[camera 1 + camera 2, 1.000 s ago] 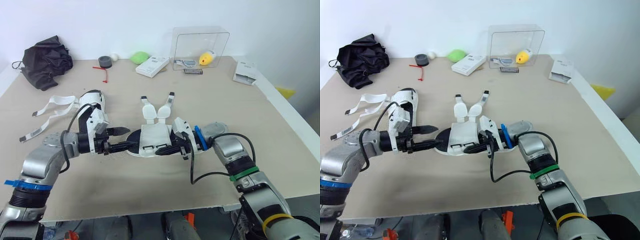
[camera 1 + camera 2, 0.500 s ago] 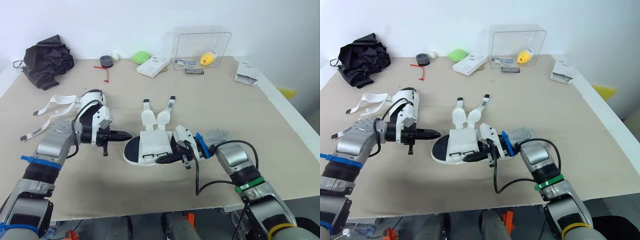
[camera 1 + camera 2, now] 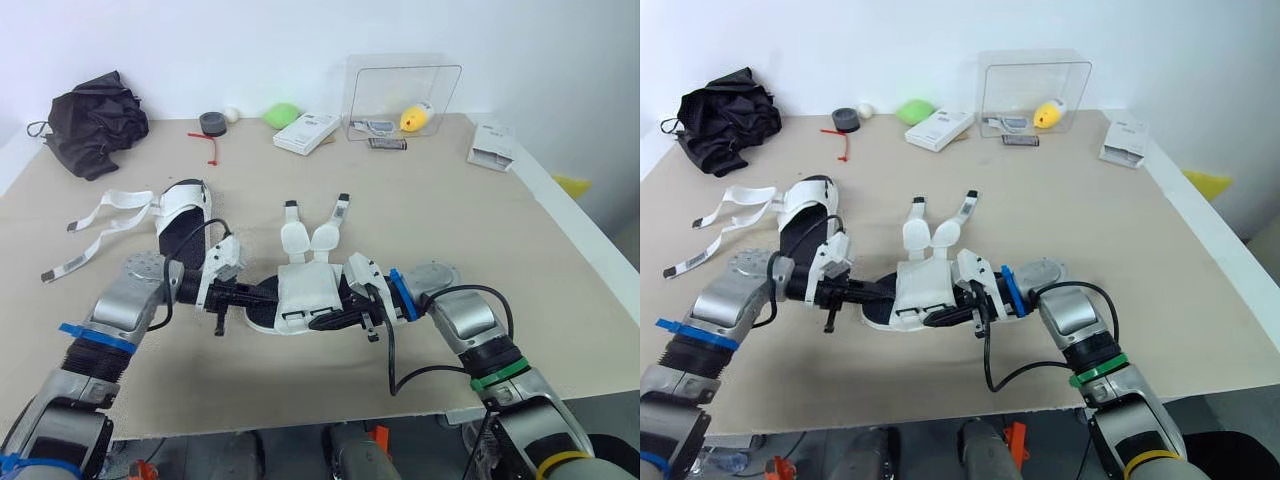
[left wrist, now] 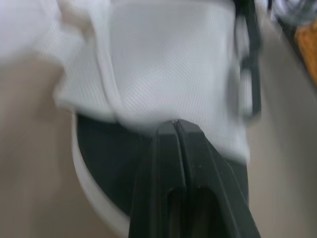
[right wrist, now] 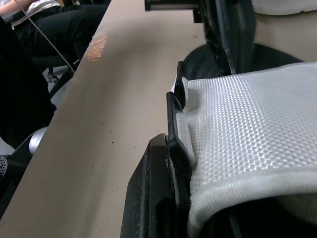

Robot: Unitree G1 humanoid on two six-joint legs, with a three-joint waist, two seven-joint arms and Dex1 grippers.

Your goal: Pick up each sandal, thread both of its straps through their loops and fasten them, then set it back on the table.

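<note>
White mesh over a black sole, that's the centre sandal [image 3: 300, 295], lying flat in the middle of the table [image 3: 450, 220] with a claw at each side of it. The right gripper [image 3: 335, 318] comes in from the robot's right, and its wrist view shows the fingers clamped on the woven edge of the upper, just by a black loop. The left gripper [image 3: 266, 296] reaches in from the other side; its wrist view shows the two fingers pressed together, tips right at the hem of the mesh above the dark footbed, and I can't tell whether they pinch any fabric. Both straps [image 3: 312, 228] splay loose away from the robot, unthreaded. So, by my read, this is the pick-up of the first sandal, threading not yet begun. Next call: a firm hold on both sides, then a lift, then one claw freed for a strap end. The second sandal [image 3: 180, 215] waits to the left, its long straps loose too.
</note>
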